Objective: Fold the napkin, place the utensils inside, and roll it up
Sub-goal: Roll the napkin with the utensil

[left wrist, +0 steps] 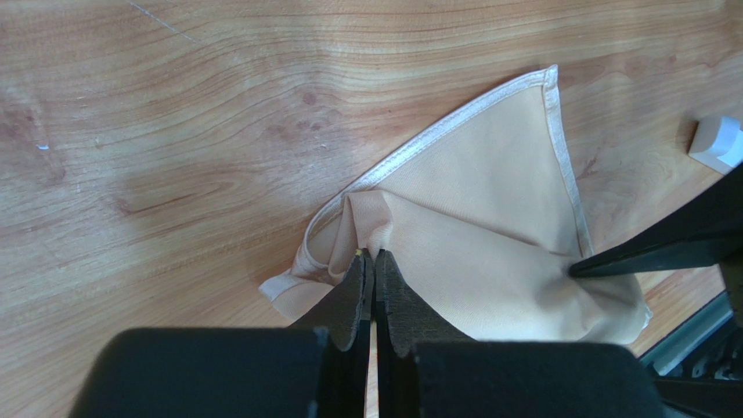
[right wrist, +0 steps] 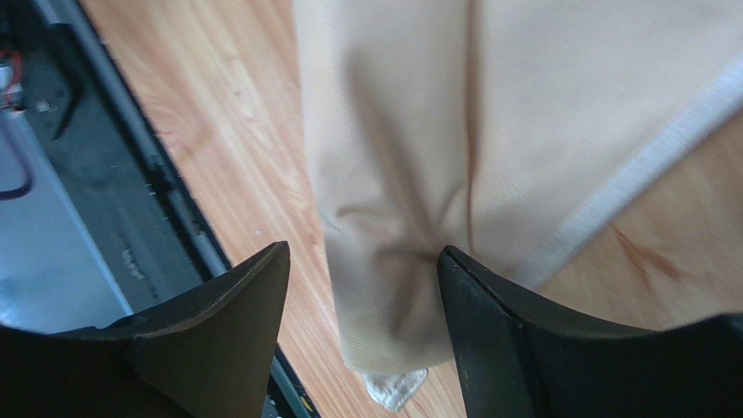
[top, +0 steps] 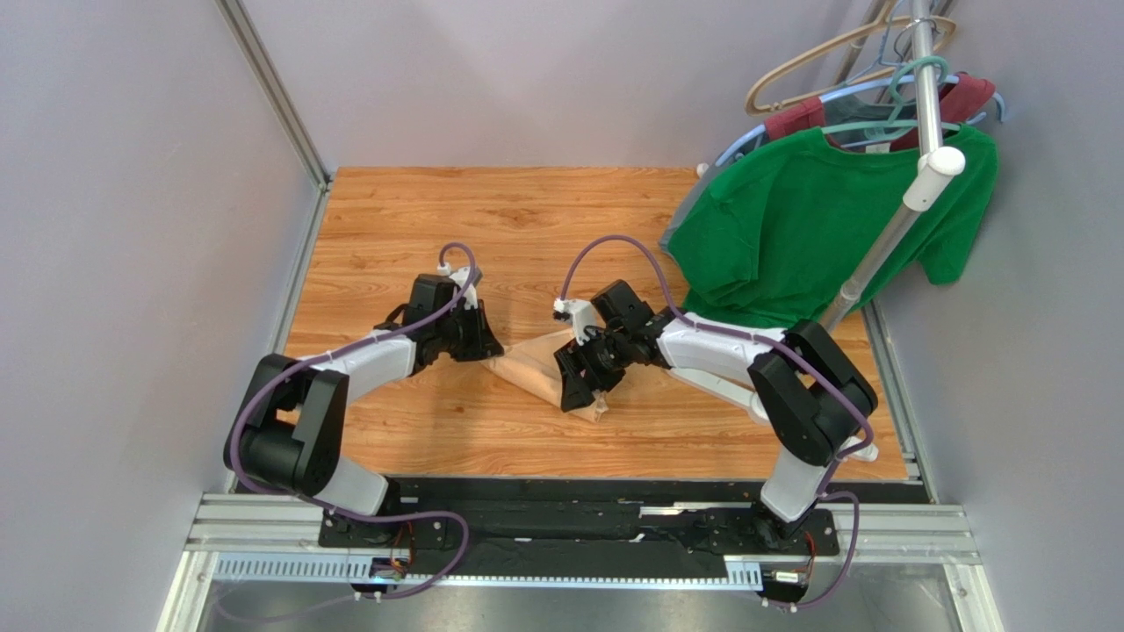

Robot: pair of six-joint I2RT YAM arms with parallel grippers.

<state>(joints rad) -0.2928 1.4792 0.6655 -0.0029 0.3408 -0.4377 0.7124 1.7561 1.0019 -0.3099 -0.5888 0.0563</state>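
Near the middle of the table (top: 436, 435), the napkin (top: 530, 371) lies folded into a narrow wedge. It runs from the left tool to the right one, and its right end is the nearer.

The right gripper (right wrist: 364, 252) stands over that near right end with its jaws wide apart, one finger on each side of the cloth. The cloth fills the gap between them, but nothing is pinched. A small whitish bit (right wrist: 397, 387) pokes out from under this end; I cannot tell what it is.

The left gripper (left wrist: 373, 255) is at the napkin's left end. Its jaws are closed together, with the tips set into a bunched fold by the hem. Creases run out from that spot, so it seems to have the cloth pinched. Just beyond the fold, a hemmed corner lies flat on the wood.

At the far right, a green T-shirt (top: 792, 237) hangs from a rack (top: 910, 198), with more hangers (top: 818, 59) above it.
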